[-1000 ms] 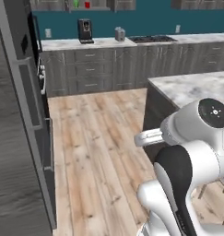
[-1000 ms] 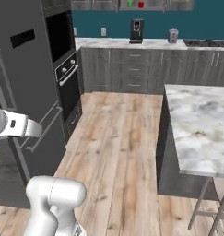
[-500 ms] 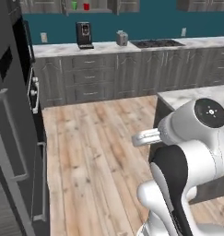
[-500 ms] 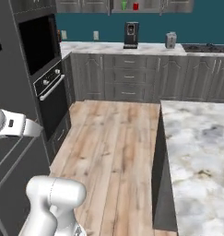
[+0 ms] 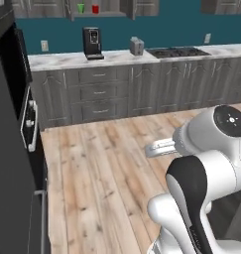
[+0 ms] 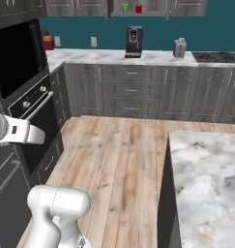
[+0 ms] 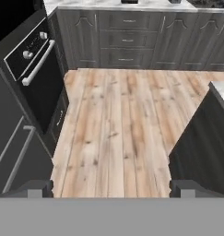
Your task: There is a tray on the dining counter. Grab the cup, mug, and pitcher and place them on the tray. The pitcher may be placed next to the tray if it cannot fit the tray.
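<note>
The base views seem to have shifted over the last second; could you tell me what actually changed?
The base drove forward, so both base views shifted: the far worktop with the coffee machine and toaster now sits more central, and the dining counter has slid rightward in frame. That is camera motion, not things moving. The cup and mug stay up on the shelf. The gripper stays open and empty.

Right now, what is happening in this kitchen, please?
The robot arm is handling nothing at this moment. Its gripper is open and empty, pointing over the wooden floor. The cup and the mug stand in the wall cabinet above the coffee machine, not yet picked up. A corner of the dining counter shows on the right, bare where visible.
</note>
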Available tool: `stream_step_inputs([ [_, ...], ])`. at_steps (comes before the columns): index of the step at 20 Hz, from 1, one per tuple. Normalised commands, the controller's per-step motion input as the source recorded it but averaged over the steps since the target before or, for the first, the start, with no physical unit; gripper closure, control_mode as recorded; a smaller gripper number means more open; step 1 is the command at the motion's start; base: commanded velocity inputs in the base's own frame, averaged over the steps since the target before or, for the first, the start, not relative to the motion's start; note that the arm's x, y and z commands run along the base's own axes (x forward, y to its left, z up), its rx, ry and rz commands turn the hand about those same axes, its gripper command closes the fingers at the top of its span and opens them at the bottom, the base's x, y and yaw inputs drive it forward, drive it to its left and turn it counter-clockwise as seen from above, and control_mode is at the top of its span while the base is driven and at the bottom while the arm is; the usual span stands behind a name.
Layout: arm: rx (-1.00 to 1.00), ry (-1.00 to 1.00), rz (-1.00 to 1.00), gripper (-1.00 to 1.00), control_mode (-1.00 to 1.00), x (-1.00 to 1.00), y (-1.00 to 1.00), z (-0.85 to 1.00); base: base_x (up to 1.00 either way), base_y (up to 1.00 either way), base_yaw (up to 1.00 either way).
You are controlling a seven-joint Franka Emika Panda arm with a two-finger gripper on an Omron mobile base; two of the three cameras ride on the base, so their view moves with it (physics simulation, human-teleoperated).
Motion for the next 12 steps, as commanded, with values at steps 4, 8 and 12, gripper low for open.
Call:
stream_step_inputs([
  [4,0.00,0.00,0.00,-1.00,1.00,0.00,0.00,0.00,1.00,0.00,0.00],
  [8,0.00,0.00,0.00,-1.00,1.00,0.00,0.00,0.00,1.00,0.00,0.00],
  [12,0.00,0.00,0.00,-1.00,1.00,0.00,0.00,0.00,1.00,0.00,0.00],
])
